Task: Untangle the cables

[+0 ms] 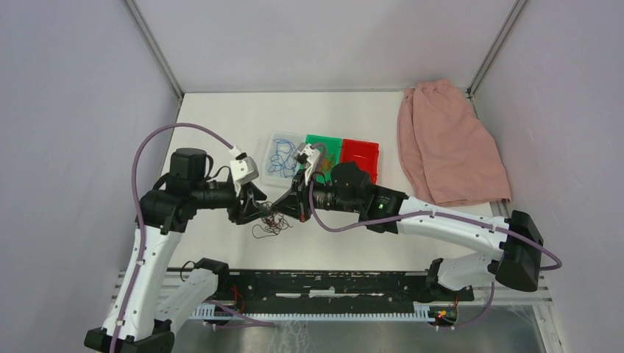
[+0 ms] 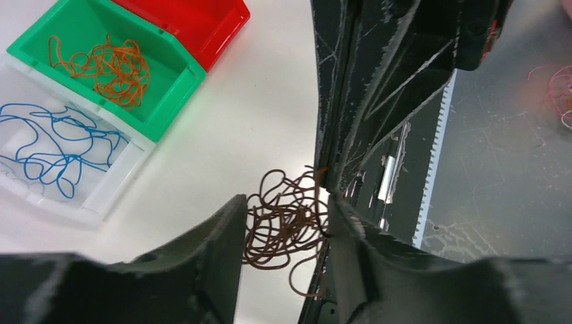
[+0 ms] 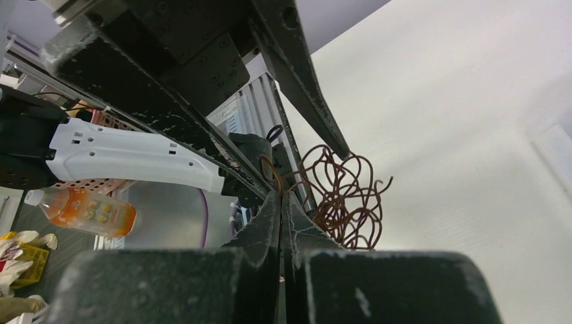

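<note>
Cables (image 2: 283, 226) form thin, brown, wiry, curly loops.

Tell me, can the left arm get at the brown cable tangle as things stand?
Probably yes: the left pincer is open, with the brown tangle framed between its fingers above the table. The right pincer, shut on one strand, crowds one side only.

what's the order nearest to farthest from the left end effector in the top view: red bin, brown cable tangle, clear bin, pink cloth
1. brown cable tangle, right at the left end effector
2. clear bin, farther back, leftmost bin
3. red bin, rightmost bin
4. pink cloth, far right corner
</note>
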Robot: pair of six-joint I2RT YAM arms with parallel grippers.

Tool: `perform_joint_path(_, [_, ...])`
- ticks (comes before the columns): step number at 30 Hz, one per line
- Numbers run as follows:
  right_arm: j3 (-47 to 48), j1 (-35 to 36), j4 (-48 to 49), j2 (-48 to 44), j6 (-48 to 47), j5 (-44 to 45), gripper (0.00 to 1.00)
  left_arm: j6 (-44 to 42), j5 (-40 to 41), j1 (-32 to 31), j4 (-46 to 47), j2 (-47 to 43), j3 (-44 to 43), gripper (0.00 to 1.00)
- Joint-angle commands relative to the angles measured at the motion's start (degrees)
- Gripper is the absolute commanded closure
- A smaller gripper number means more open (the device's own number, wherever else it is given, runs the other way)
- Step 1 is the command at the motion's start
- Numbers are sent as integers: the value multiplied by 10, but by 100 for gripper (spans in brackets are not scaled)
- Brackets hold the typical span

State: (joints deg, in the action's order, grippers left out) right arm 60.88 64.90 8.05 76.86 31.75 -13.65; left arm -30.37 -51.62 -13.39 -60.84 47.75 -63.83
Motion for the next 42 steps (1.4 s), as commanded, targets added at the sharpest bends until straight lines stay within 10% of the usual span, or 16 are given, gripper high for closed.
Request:
perform_joint_path(1, [32,3,-14,-9,6,-25,100,3,-28,-2,30,-21,1,51])
perform_joint_path(12, [52,3,-13,7,39,-71,100,92,34,-2,174,-89,56,86])
perform_joint_path(20, [55,3,41,23,89,-94,86,179,34,-3,265,-104,95,87])
perform_joint_path(27, [11,-9,27,-63,74,3,42,177,-6,-3,249,-97,63,97])
perform_joint_path(36, [-6,-27,-54,-127,-3,130,36,208,-93,-2,241,-86,28,97])
perform_joint_path(42, [13,-26,-51,-101,-21,62,32,213,-89,-3,248,-80,11,97])
